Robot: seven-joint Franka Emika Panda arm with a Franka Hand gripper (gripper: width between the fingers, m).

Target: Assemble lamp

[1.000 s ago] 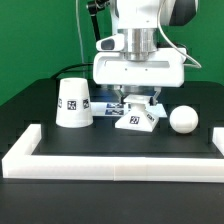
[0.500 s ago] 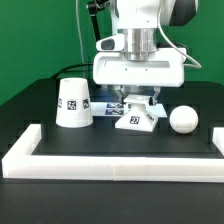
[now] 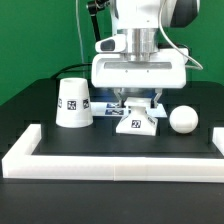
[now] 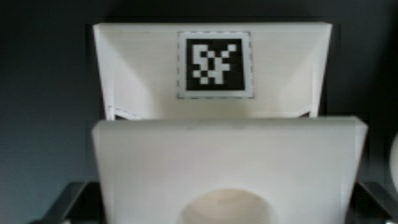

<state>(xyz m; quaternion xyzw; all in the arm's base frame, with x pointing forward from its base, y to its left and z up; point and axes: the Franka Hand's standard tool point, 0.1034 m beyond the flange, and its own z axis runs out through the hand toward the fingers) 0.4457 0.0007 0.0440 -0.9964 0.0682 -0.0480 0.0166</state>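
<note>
Presently: base (image 3: 135, 123) (image 4: 214, 150) at the exterior view's centre on counter (image 3: 40, 112), beneath tool (image 3: 135, 106); fingers flank it, grip cannot be told; shade (image 3: 73, 103) at the exterior view's left; bulb (image 3: 183, 119) at the exterior view's right.

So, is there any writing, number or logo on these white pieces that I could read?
No words, brands or numbers can be read anywhere.
Shade: black-and-white square tags, patterns only, no letters.
Base: more such tags, clearest in the wrist view, also only patterns.
Bulb: nothing printed that shows.
</note>
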